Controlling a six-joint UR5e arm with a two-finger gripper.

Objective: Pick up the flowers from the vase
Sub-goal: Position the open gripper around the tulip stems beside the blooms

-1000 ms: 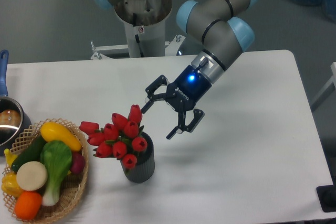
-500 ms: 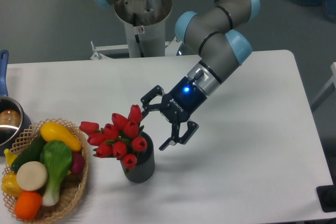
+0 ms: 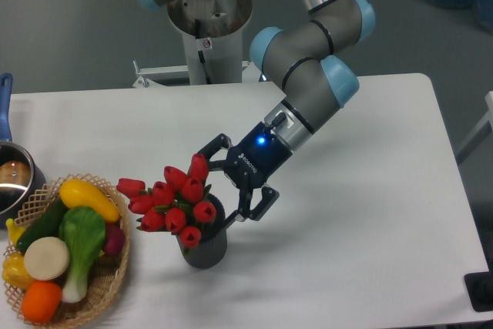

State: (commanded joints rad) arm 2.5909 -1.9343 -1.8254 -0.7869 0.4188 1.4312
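A white counter [image 3: 370, 190] stands before a grey floor. The flowers [image 3: 171, 198] sit in the vase [image 3: 204, 246] near a wicker basket [image 3: 108, 279]. The gripper [image 3: 219, 186] hovers beside the buds, jaws spread wide, holding nothing.

Wicker basket [image 3: 108, 287] of vegetables; pot [image 3: 14, 182] behind.

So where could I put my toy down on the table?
The right half of the table is bare. It's crowded on the left: wicker basket, flowers in the vase, gripper beside them.
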